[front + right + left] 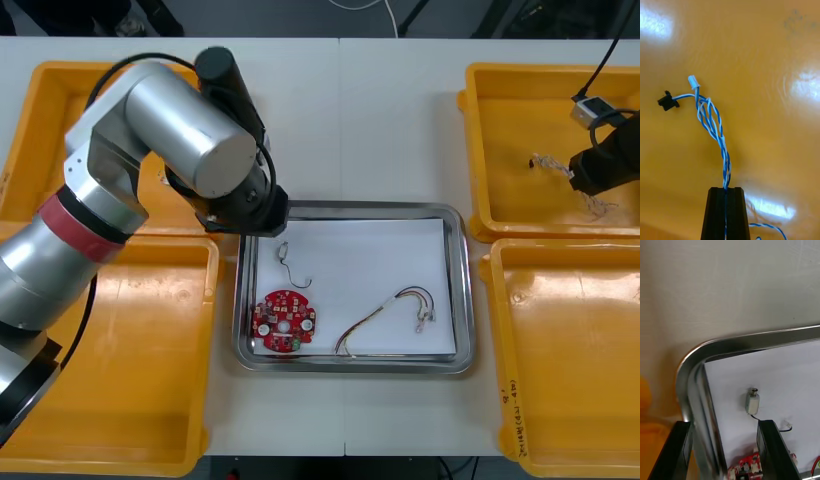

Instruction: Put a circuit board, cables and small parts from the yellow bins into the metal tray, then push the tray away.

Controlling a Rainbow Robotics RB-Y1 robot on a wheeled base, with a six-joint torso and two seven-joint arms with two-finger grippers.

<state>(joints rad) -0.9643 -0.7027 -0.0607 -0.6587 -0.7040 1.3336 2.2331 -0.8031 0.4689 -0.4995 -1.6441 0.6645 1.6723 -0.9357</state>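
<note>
Upper right of the front view, the right gripper (725,191) pinches a twisted blue and white cable (717,131) over a yellow bin (510,110), its length bending to one side beyond the fingers. The left gripper (724,423), fingers spread, straddles the rim of the metal tray (350,207), at the upper-left corner, which the left arm (170,125) covers from above. Inside lie a circuit board (284,321), a red and yellow cable (385,315) and a small metal part (752,401).
</note>
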